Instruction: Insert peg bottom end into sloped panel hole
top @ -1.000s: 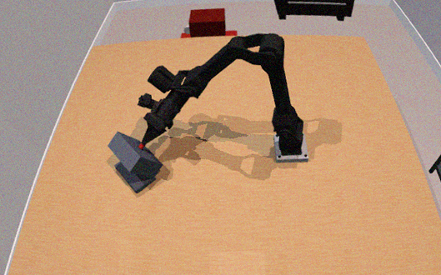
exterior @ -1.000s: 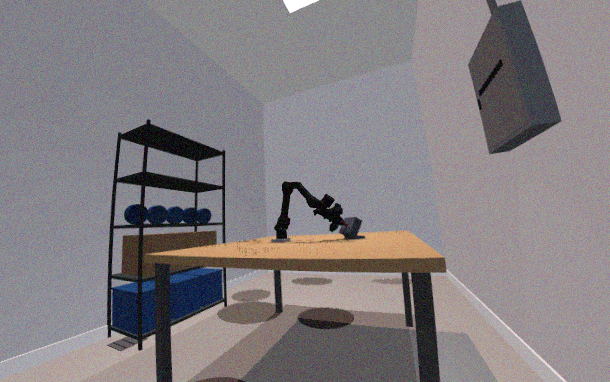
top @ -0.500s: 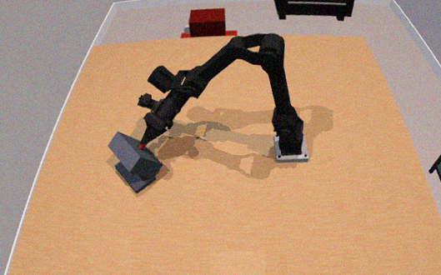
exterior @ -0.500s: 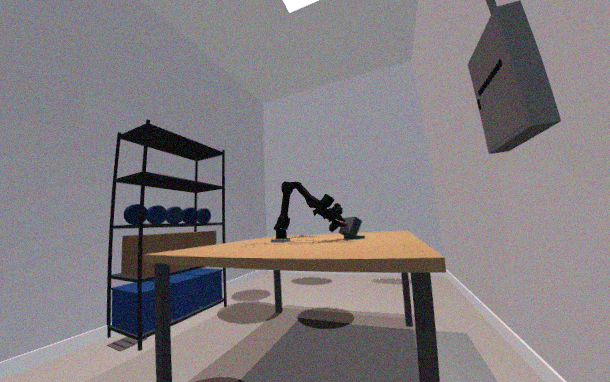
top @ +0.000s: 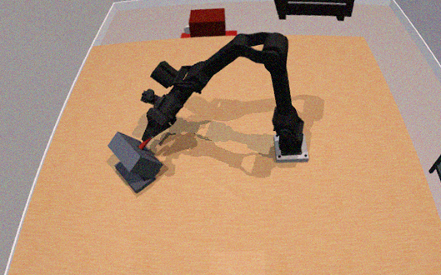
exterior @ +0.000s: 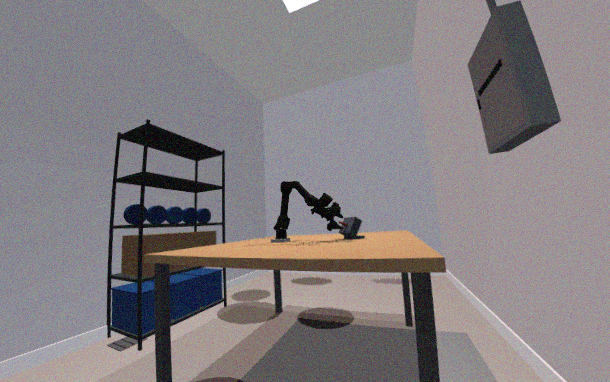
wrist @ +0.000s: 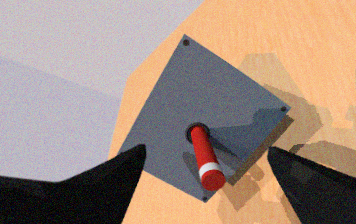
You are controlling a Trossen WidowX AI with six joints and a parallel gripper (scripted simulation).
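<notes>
Carefully, I should back my released black two-fingered gripper (top: 152, 139) (exterior: 340, 222) (wrist: 206, 151) straight off the red cylindrical peg (top: 144, 143) (exterior: 343, 224) (wrist: 204, 150), which leans toward five o'clock in the wrist view.

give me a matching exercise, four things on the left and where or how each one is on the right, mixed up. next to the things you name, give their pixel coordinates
1. red peg (top: 144, 143) (wrist: 204, 155)
2. claw (wrist: 206, 151)
3. sloped panel (top: 125, 149) (wrist: 200, 90)
4. row of blue round things (exterior: 156, 214)

A. on a shelf of the black rack (exterior: 170, 141)
B. standing in a hole
C. blue-grey, with dark dots at its corners
D. open

1-B, 2-D, 3-C, 4-A
</notes>
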